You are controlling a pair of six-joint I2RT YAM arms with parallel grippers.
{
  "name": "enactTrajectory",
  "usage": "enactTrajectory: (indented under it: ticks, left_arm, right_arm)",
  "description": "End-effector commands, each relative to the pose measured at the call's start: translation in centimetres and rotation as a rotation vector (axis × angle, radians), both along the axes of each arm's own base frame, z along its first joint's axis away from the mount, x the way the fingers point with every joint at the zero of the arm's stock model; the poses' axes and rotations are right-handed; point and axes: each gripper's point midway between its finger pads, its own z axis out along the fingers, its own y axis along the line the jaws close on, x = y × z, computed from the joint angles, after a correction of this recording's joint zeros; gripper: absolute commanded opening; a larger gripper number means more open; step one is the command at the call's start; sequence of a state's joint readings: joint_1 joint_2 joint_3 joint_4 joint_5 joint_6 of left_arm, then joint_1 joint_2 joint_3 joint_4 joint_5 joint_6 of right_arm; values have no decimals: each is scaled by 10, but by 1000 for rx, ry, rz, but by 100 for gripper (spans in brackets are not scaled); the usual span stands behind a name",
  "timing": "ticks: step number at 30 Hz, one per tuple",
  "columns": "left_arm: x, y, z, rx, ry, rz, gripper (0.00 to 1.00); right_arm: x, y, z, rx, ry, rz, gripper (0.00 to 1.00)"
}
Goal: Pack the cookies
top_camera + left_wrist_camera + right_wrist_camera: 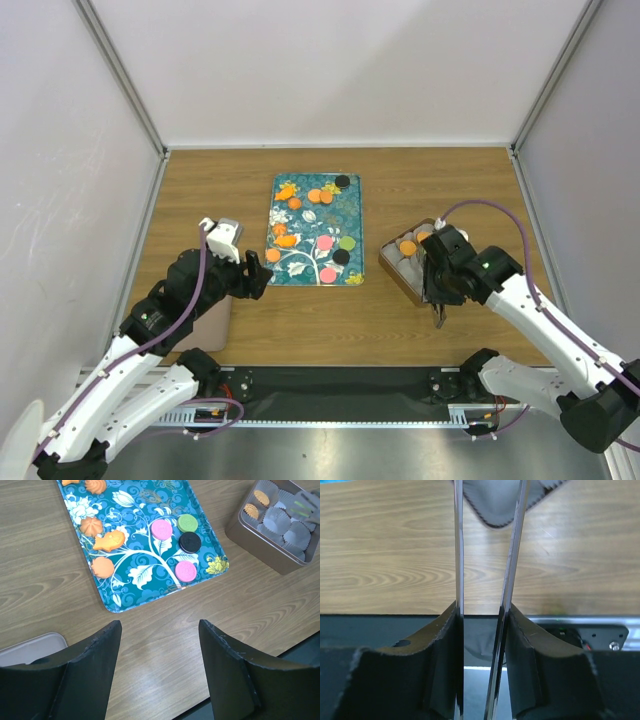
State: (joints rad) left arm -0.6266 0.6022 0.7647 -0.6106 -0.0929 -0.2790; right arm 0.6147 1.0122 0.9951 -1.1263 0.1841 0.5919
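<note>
The teal tray (352, 208) lies at the middle of the wooden surface (450, 190). The cookies (325, 242) still on it sit in two groups. A black one and several orange ones are towards the tray's 12 o'clock end. Two pink, one green and one black cluster near its 5 o'clock corner, and three orange ones sit near its 7 o'clock corner. In the left wrist view the pink, green and black discs (190, 541) lie close together, some touching.

At 3 o'clock from the tray, a little apart from it, stands an open tin (394, 270) lined with white paper cups (292, 532). Two orange cookies (408, 247) already rest in cups at the end of the tin nearest the tray.

The right claw (438, 288) hangs over the tin's 5 o'clock side. It is clamped on a pair of metal tongs (458, 555), whose thin blades run between its fingers with a narrow gap between them. I cannot tell whether the tongs carry anything.

The left claw (159, 627) hovers over bare wood just off the tray's 7 o'clock corner. Its fingers are spread wide with nothing between them. At 7 o'clock from that claw, a pale grey flat piece (30, 647) lies on the surface, partly hidden under the left arm.
</note>
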Motion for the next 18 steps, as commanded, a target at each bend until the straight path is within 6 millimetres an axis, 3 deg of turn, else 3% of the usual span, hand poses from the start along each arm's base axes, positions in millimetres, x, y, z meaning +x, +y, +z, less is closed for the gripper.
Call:
enactTrajectory:
  ticks: [1, 18]
  left_arm:
    - [-1, -6, 4, -10, -19, -32, 70]
    - [-2, -6, 5, -13, -26, -32, 70]
  right_arm:
    - [5, -6, -5, -11, -6, -65, 34]
    - [19, 0, -22, 15, 27, -78, 40]
